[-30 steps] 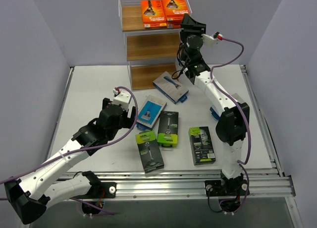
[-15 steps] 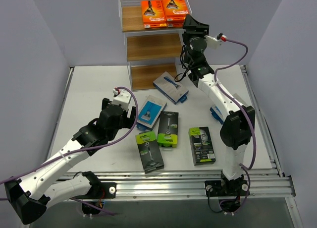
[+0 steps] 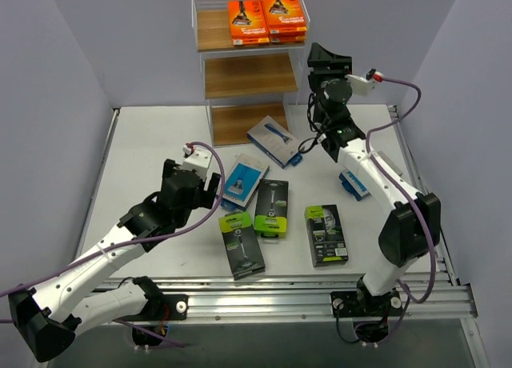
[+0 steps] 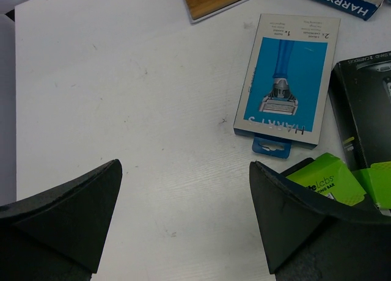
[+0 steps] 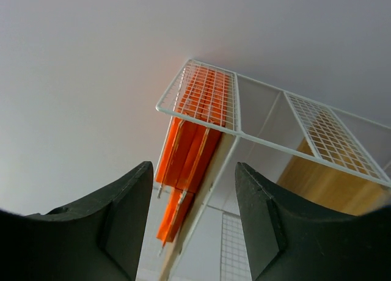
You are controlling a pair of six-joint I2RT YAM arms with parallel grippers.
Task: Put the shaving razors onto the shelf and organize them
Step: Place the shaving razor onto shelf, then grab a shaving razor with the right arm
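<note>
The shelf (image 3: 246, 74) stands at the back of the table, with orange shaving razors (image 3: 266, 20) stacked at the right of its fenced top tier. On the table lie a blue-and-white pack (image 3: 243, 180), a grey-blue pack (image 3: 274, 142) and three black, lime-topped packs (image 3: 241, 242) (image 3: 272, 207) (image 3: 326, 234). My right gripper (image 3: 328, 60) hangs open and empty to the right of the shelf; the right wrist view looks up at the orange packs (image 5: 189, 153) between the jaws of the gripper (image 5: 194, 166). My left gripper (image 4: 184, 165) is open over bare table, left of the blue-and-white pack (image 4: 284, 79).
Another blue pack (image 3: 354, 184) lies partly under my right arm, near the table's right side. A lime-topped pack (image 4: 324, 180) sits just beside my left gripper's right finger. Grey walls close in the table on three sides.
My right gripper has drawn back to the right, away from the shelf's top tier, its jaws spreading wider. The left arm and all packs have stayed put.
</note>
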